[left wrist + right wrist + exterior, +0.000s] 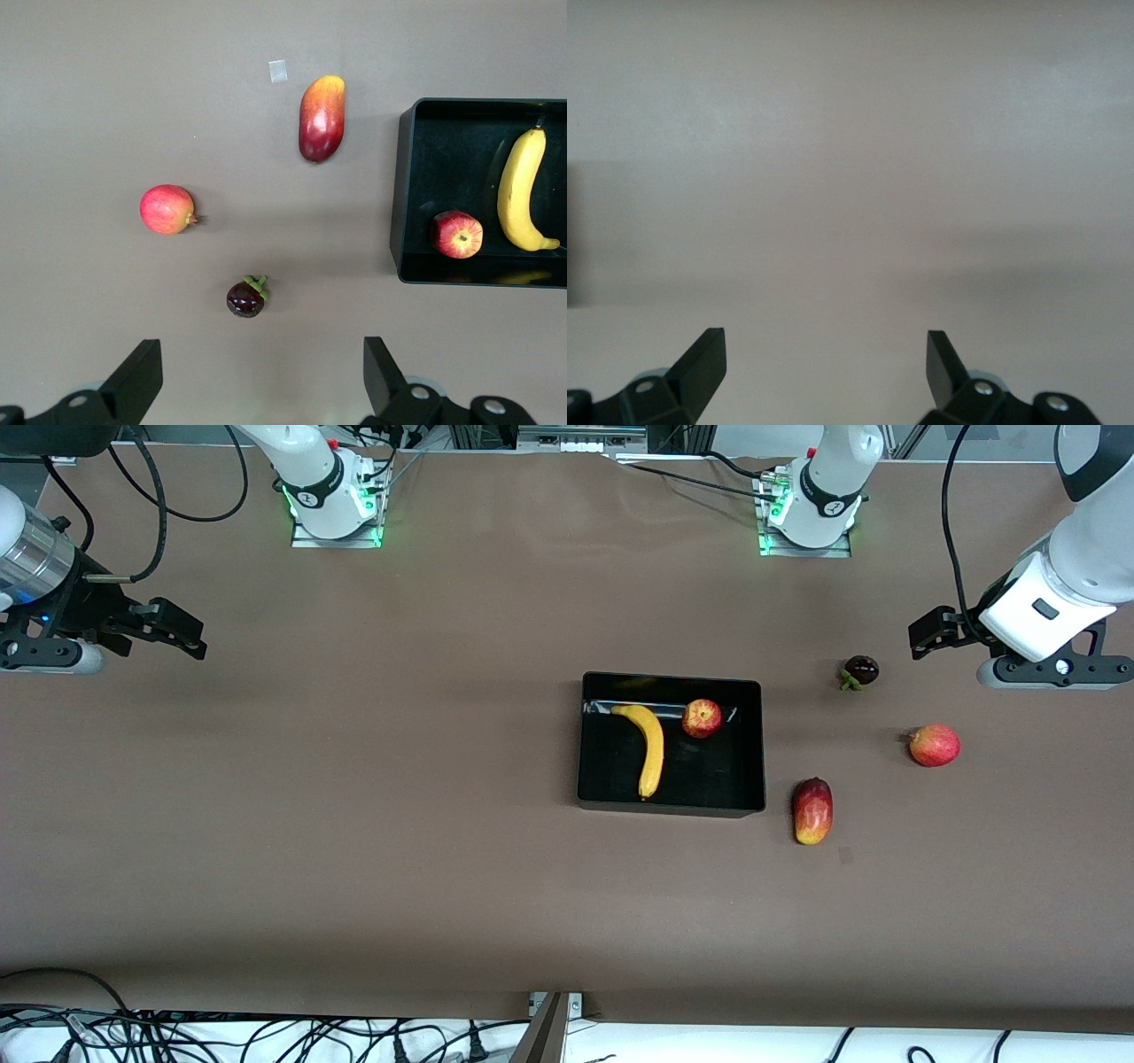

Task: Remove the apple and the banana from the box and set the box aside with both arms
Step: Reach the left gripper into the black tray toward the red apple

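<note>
The black tray (753, 744) lies on the brown table near its middle. The yellow banana (651, 748) and the small red apple (702, 717) lie inside it, side by side. The left wrist view also shows the tray (407, 186), the banana (521, 188) and the apple (457, 234). My left gripper (926, 638) is open and empty, raised at the left arm's end of the table; its open jaws show in the left wrist view (261, 372). My right gripper (182, 633) is open and empty at the right arm's end, over bare table (824, 363).
A red-and-yellow mango (812, 810) lies beside the tray, toward the left arm's end. A pinkish-red pomegranate (934, 745) and a dark purple mangosteen (860, 670) lie farther toward that end. Cables hang along the table's near edge.
</note>
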Tool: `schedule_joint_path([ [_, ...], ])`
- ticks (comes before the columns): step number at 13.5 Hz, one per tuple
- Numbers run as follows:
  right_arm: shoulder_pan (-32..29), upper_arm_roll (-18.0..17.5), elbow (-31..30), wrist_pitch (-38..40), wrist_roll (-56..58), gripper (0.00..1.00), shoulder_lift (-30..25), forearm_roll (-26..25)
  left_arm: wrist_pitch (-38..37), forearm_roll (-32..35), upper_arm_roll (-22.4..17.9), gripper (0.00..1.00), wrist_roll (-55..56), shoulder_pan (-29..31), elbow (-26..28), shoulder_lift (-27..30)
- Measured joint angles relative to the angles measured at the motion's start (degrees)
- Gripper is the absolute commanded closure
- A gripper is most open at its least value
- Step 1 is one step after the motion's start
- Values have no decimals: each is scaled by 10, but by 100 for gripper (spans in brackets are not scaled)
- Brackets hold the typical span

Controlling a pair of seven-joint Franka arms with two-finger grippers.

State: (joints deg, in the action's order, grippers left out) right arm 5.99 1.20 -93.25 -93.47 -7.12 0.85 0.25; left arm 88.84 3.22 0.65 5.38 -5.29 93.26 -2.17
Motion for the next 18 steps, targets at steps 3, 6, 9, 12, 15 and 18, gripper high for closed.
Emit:
schedule_joint_path([
  [3,0,-1,0,0,0,0,0,0,-7,0,0,0,0,0,-2,0],
  [6,0,-1,0,0,0,0,0,0,-27,0,1,0,2,-1,-3,-1],
  [9,0,-1,0,0,0,0,0,0,-49,-13,30,0,10,-5,-2,-19],
  [12,0,-1,0,0,0,0,0,0,-23,-41,77,0,47,-19,-1,-92],
  [15,0,-1,1,0,0,0,0,0,73,-43,91,0,113,-60,-1,-183],
  [18,0,-1,1,0,0,0,0,0,144,-43,92,0,183,-100,0,-256],
])
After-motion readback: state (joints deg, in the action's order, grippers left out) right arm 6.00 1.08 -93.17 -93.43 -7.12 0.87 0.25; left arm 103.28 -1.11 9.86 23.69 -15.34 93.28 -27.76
